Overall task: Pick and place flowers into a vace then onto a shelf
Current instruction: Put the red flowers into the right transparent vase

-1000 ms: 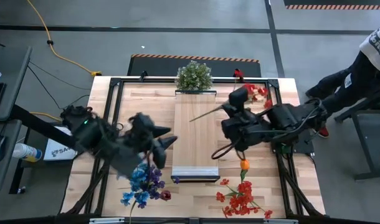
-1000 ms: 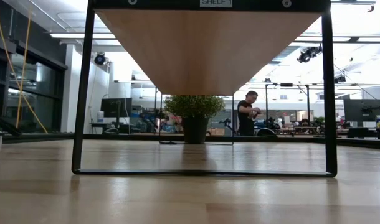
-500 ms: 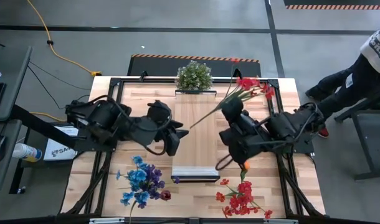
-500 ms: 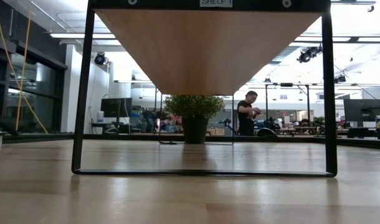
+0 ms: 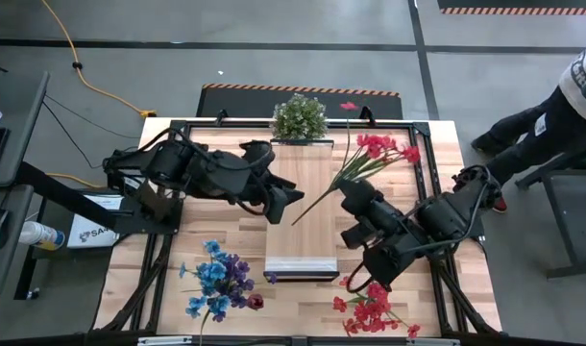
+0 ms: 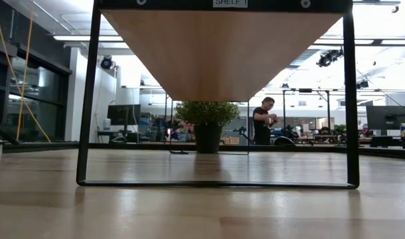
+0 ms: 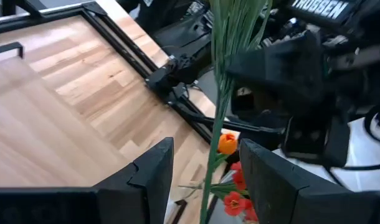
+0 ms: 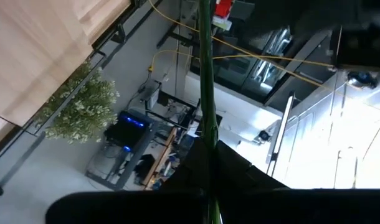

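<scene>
High view: the right gripper point(image 5: 355, 195) is clamped on the red flowers point(image 5: 378, 149) above the shelf point(image 5: 301, 207), stems slanting diagonally, blooms toward the shelf's far-right corner. The left gripper point(image 5: 291, 195), jaws parted around nothing, sits over the shelf at the stem ends.

Left gripper point(image 5: 291, 195) reaching in from the left, fingers point(image 7: 149, 171) parted and empty. Right gripper point(image 5: 348, 195) angled in from the right, fingers clamped together on stems point(image 5: 322, 196), wrist tilted upward. Both grippers close together, tips facing.
</scene>
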